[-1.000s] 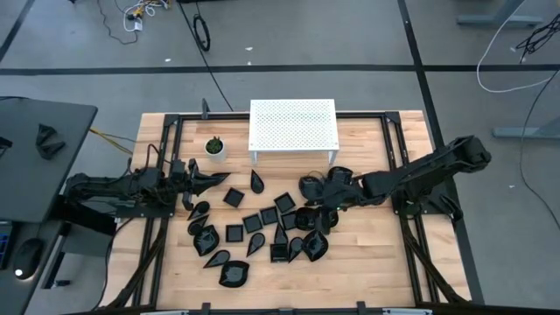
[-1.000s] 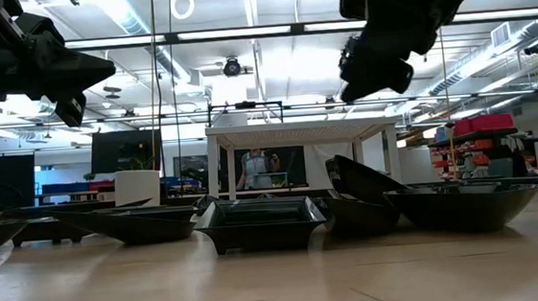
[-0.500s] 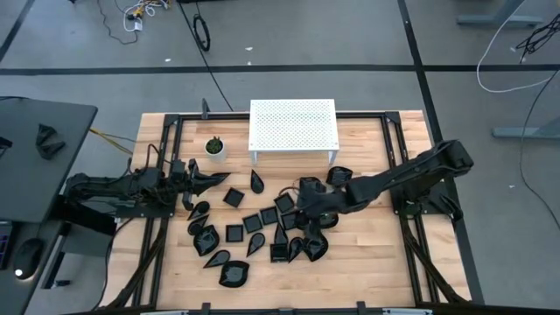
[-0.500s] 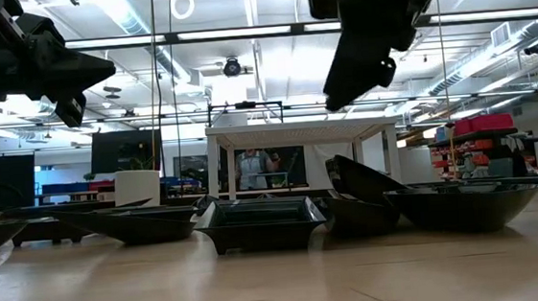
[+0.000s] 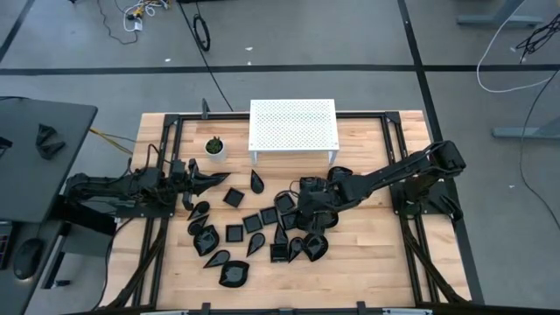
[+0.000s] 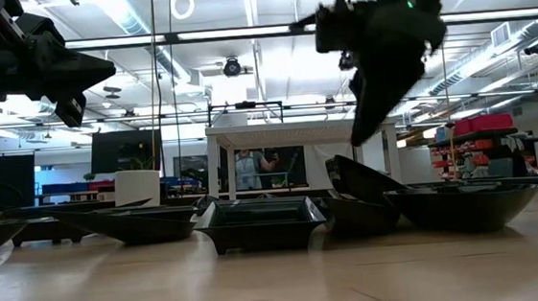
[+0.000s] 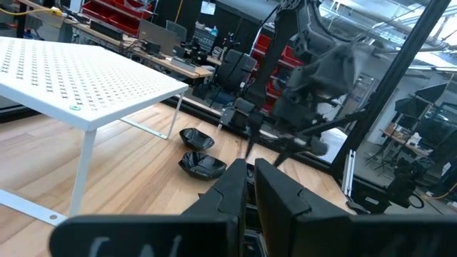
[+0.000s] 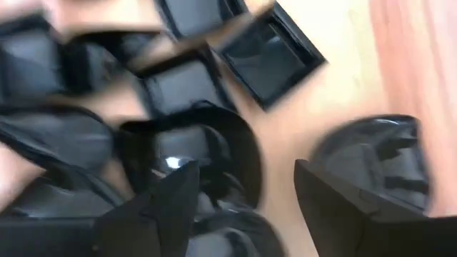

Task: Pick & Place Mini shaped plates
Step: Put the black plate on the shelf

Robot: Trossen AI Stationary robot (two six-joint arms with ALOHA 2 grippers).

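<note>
Right gripper [image 5: 302, 208] has swung in from the table's right side and now hangs over the plates [image 5: 262, 229] scattered mid-table, jaws spread, nothing held. Pick looks imminent. Left gripper [image 5: 220, 179] waits unchanged, jaws nearly together.

You've got the mini shaped plates [image 5: 262, 226] clustered mid-bench [image 5: 367, 271], in front of the stand [image 5: 292, 128]. Plant pot [image 5: 214, 147] sits left of stand. Right end effector [image 5: 308, 213] hangs over cluster's right side; left end effector [image 5: 220, 179] at cluster's left.

A white perforated rectangular metal stand [image 5: 292, 128] sits at the wooden tabletop's [image 5: 367, 262] far edge. A small white pot holding a green plant [image 5: 214, 147] stands just beside its left end.
</note>
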